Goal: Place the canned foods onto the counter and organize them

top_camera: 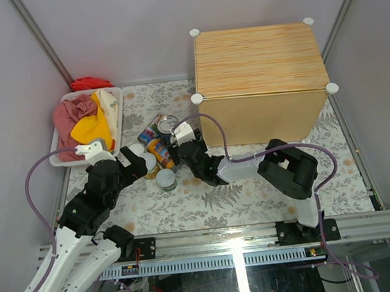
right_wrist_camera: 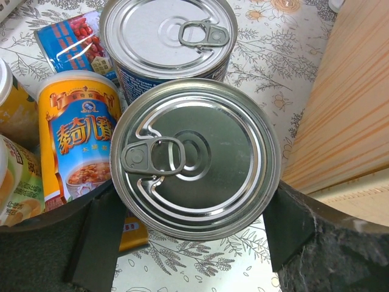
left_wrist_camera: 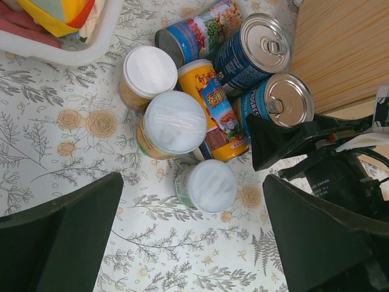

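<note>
The cans stand clustered on the floral mat left of the wood-grain counter [top_camera: 259, 59]. My right gripper [right_wrist_camera: 194, 207] has a finger against each side of a blue-labelled tin [right_wrist_camera: 194, 158] with a silver pull-tab top, which stands on the mat. The second blue tin [right_wrist_camera: 167, 33] is just behind it. The orange-yellow can [left_wrist_camera: 216, 112] and a multicoloured can [left_wrist_camera: 197, 33] lie on their sides. Two white-lidded jars [left_wrist_camera: 173, 121] stand beside them. My left gripper [left_wrist_camera: 194, 243] is open and empty, with the short pale-lidded can [left_wrist_camera: 209, 185] just ahead of its fingertips.
A white basket [top_camera: 118, 115] with red and yellow cloths sits at the back left, and another red cloth [top_camera: 90, 82] lies behind it. The counter's front face [right_wrist_camera: 358, 109] is close on the right of the gripped tin. Grey walls close in both sides.
</note>
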